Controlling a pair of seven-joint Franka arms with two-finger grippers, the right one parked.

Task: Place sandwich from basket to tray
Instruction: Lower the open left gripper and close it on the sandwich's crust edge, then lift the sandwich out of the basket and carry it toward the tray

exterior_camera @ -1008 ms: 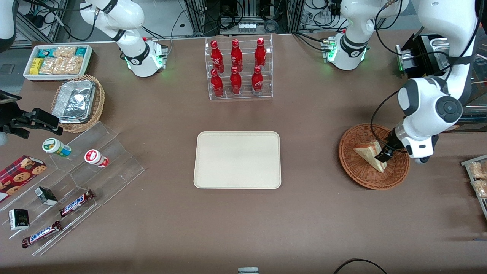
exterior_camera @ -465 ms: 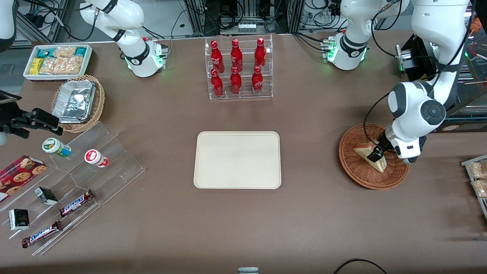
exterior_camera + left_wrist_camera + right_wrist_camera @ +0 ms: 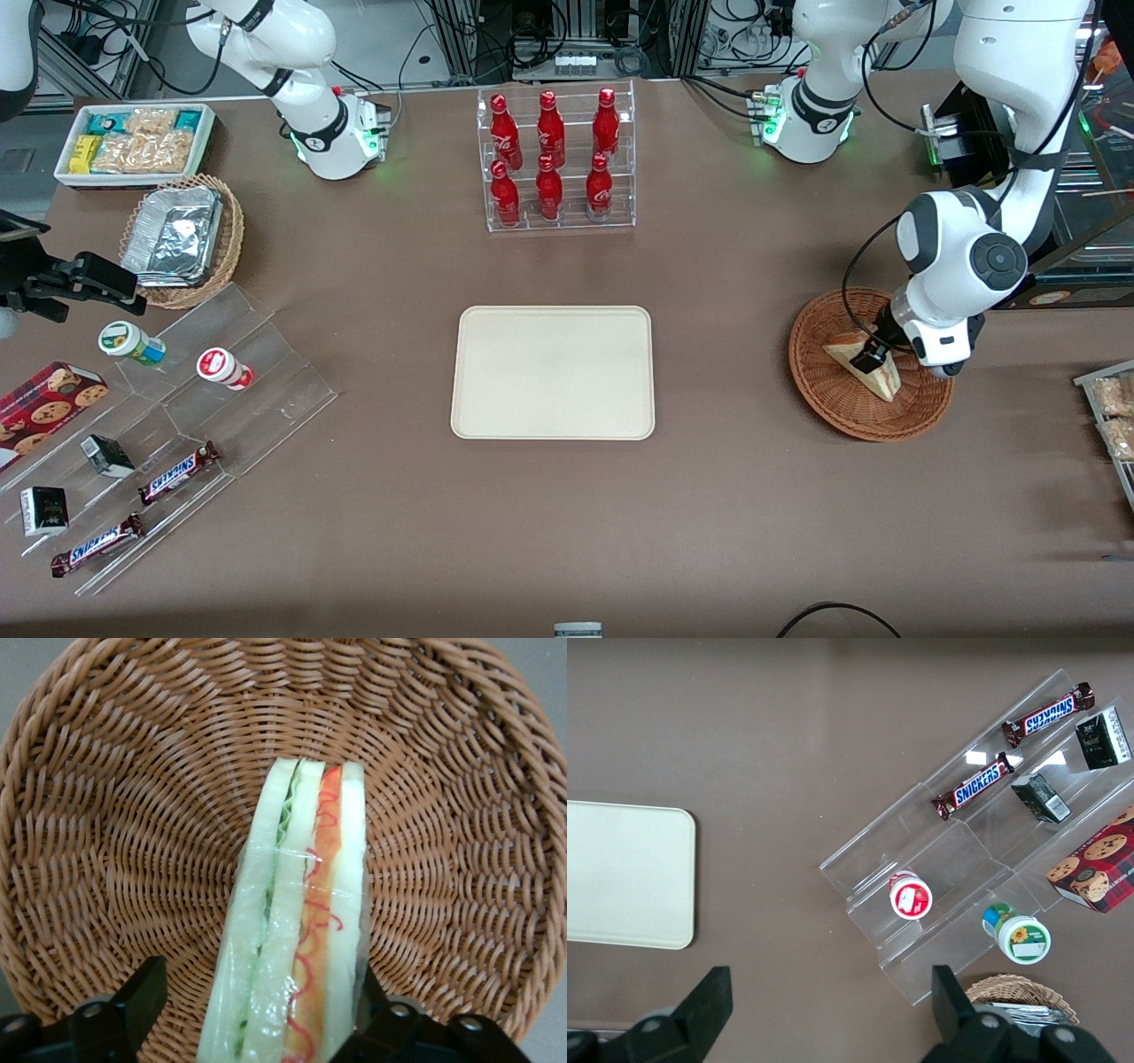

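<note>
The sandwich (image 3: 297,930) lies in the basket (image 3: 106,815), standing on edge in clear wrap. The gripper (image 3: 248,1028) is low over it, jaws open, one finger (image 3: 120,1014) apart from the bread, the other (image 3: 381,1023) just beside it. The bread looks soft and light and the wrap slippery, so a gentle hold across the flat faces seems best. The tray (image 3: 553,372) waits, well apart.

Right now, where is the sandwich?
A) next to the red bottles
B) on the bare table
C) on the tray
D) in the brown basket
D: the sandwich lies inside the brown basket, with the gripper down over it, its fingers on either side; the tray has nothing on it.
</note>
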